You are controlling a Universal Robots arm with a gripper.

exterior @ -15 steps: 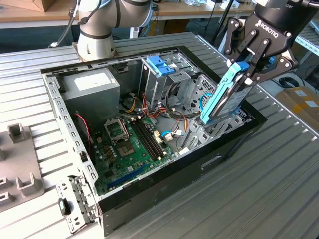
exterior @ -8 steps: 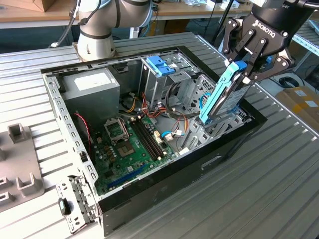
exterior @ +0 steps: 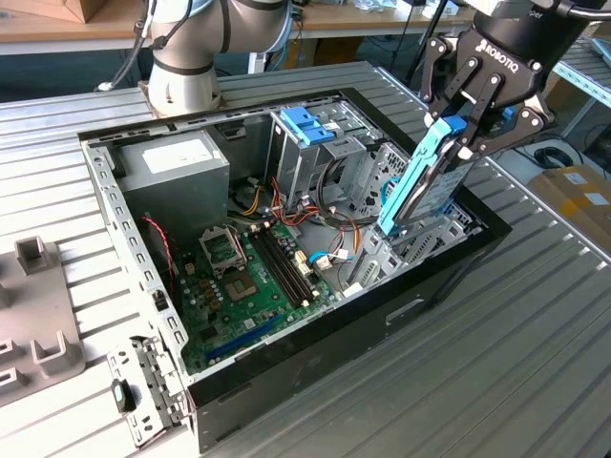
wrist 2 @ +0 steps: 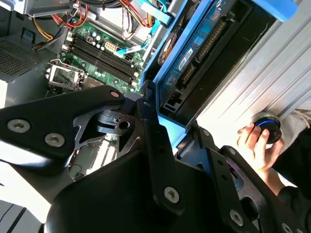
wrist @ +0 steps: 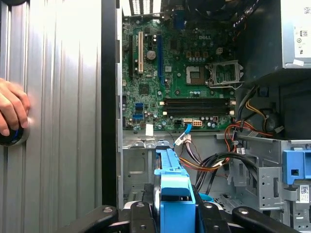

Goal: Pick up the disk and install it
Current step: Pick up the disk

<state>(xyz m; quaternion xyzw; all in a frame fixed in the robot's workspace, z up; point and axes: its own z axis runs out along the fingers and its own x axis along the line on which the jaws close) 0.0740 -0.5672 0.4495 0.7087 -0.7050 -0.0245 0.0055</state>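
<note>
exterior: high, oblique | both wrist views: close, share motherboard (wrist: 180, 77)

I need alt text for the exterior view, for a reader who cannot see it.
A robot gripper holds the disk, edged in light blue, tilted over the drive bays at the exterior view's right of an open computer case. Inside lie a green motherboard and a grey power supply.

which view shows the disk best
The exterior view: the disk shows nearly whole, tilted in the gripper over the drive cage. The second wrist view shows its connector edge close up; the first wrist view just the blue carrier's end.
</note>
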